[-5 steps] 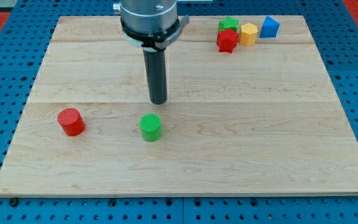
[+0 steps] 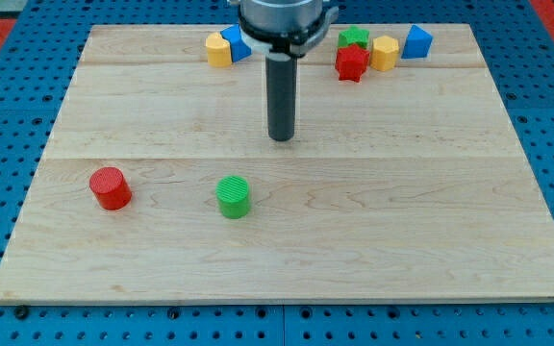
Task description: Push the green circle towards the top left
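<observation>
The green circle (image 2: 233, 196) is a short green cylinder lying on the wooden board (image 2: 431, 231), left of centre and towards the view's bottom. My tip (image 2: 281, 137) is above and to the right of it, clearly apart from it. The rod rises from the tip towards the view's top, where the arm's round head sits.
A red cylinder (image 2: 111, 187) lies at the left. At the top, a yellow block (image 2: 218, 49) and a partly hidden blue block (image 2: 235, 40) sit left of the rod. A green star (image 2: 354, 38), red star (image 2: 351, 62), yellow block (image 2: 384, 53) and blue block (image 2: 416, 41) cluster at the top right.
My tip has moved to the right and slightly up, away from the green circle. The yellow and blue blocks at the top are now uncovered. No block has moved.
</observation>
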Robot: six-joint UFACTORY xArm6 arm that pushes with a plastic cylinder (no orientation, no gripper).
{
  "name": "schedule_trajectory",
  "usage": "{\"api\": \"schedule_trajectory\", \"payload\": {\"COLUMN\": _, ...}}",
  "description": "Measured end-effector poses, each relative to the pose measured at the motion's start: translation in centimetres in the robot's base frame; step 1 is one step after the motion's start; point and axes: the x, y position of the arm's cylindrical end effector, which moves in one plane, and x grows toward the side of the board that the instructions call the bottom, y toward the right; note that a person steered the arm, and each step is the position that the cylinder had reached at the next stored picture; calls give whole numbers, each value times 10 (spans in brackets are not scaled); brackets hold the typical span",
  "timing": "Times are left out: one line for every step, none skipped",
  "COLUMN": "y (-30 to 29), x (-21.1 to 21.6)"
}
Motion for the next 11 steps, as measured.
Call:
{"api": "schedule_trajectory", "payload": {"y": 24, "x": -34}}
{"api": "schedule_trajectory", "payload": {"y": 42, "x": -44}}
{"api": "schedule_trajectory", "payload": {"y": 38, "x": -31}}
{"api": "schedule_trajectory", "payload": {"y": 37, "x": -30}}
{"api": "schedule_trajectory", "payload": {"y": 36, "x": -31}}
{"api": "schedule_trajectory", "payload": {"y": -8, "x": -66}}
{"api": "schedule_trajectory", "payload": {"y": -40, "x": -89}}
{"api": "schedule_trajectory", "payload": {"y": -40, "x": -92}}
{"api": "schedule_trajectory", "payload": {"y": -29, "x": -12}}
{"api": "schedule_trajectory", "payload": {"y": 84, "x": 47}}
{"api": "schedule_trajectory", "payload": {"y": 59, "x": 139}}
